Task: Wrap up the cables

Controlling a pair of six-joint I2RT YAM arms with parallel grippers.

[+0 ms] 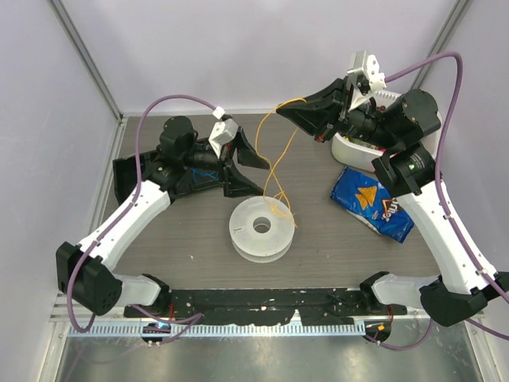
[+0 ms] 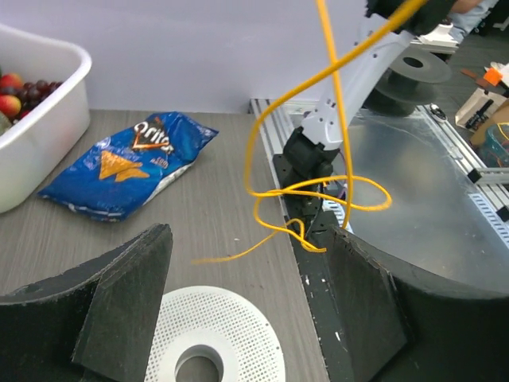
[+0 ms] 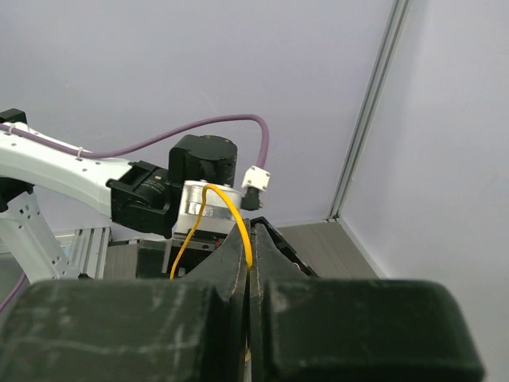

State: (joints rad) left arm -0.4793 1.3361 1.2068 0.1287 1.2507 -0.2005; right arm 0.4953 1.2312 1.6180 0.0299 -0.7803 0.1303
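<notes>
Tub (image 1: 350, 149) mostly hidden under right arm (image 1: 421, 199); spool (image 2: 219, 330) cut by bottom edge, left wrist view; cable (image 3: 236, 216) end lost inside right gripper (image 3: 249, 239).

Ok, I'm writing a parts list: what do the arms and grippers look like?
The left arm and right arm have white shells and black joints. The left gripper and right gripper have black wedge-shaped fingers. Purple cables run to each wrist.

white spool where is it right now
In the top view the white spool lies flat mid-table, beside the open left gripper, with the yellow cable hanging over it from the shut right gripper; the blue chip bag lies to its right.
</notes>
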